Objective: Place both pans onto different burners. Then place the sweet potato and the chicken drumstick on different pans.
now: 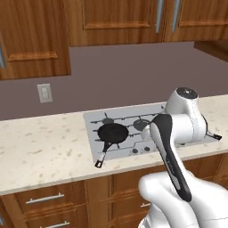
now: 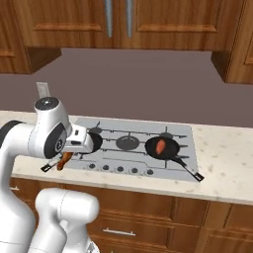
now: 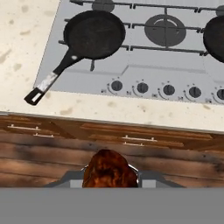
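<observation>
- Both pans sat on the cooktop [image 2: 185, 148], on different burners: the left pan [image 3: 94, 34] at about 9 o'clock from the centre burner [image 3: 165, 29], and the right pan [image 2: 161, 147] at about 3 o'clock from it.
- The sweet potato [image 2: 160, 146] already lay in the bowl of the right pan, so that part looked done.
- The left pan's bowl was bare, its handle pointing toward 7 o'clock over the counter [image 1: 40, 151].
- The gripper [image 3: 110, 171] had its fingers clamped on the chicken drumstick [image 3: 109, 169], a brown, roasted-looking piece held off the front edge of the counter, above the drawer fronts [image 3: 131, 142].
- What was left, by my judgement: carrying the drumstick forward over the left pan and releasing it there.
</observation>
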### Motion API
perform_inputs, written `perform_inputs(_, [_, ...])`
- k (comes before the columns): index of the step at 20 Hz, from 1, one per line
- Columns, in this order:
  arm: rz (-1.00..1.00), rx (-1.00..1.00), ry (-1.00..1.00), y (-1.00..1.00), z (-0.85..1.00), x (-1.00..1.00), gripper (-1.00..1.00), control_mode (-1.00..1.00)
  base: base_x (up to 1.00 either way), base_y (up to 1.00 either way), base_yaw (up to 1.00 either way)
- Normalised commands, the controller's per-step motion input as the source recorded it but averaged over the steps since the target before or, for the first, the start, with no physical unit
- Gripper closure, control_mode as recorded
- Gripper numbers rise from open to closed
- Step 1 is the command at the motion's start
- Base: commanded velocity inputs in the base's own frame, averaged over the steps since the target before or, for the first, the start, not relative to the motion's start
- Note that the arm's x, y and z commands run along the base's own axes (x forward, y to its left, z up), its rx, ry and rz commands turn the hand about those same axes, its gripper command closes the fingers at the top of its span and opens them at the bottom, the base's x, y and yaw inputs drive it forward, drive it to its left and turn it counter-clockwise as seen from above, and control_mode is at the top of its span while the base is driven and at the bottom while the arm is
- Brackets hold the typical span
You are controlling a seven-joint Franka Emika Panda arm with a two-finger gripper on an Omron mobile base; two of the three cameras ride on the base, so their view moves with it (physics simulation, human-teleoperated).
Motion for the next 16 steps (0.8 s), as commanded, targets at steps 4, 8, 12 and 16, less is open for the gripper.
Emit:
perform_inputs(4, [0.0,0.0,0.0,0.0,0.0,0.0,1.0,1.0,0.5,0.28,0.0])
perform_inputs(8, [0.0,0.0,0.0,0.0,0.0,0.0,1.0,1.0,0.55,0.05,0.0])
perform_inputs(12, [0.0,0.0,0.0,0.0,0.0,0.0,1.0,1.0,0.31,0.18,0.0])
perform_inputs(16, [0.0,0.0,0.0,0.0,0.0,0.0,1.0,1.0,0.04,0.28,0.0])
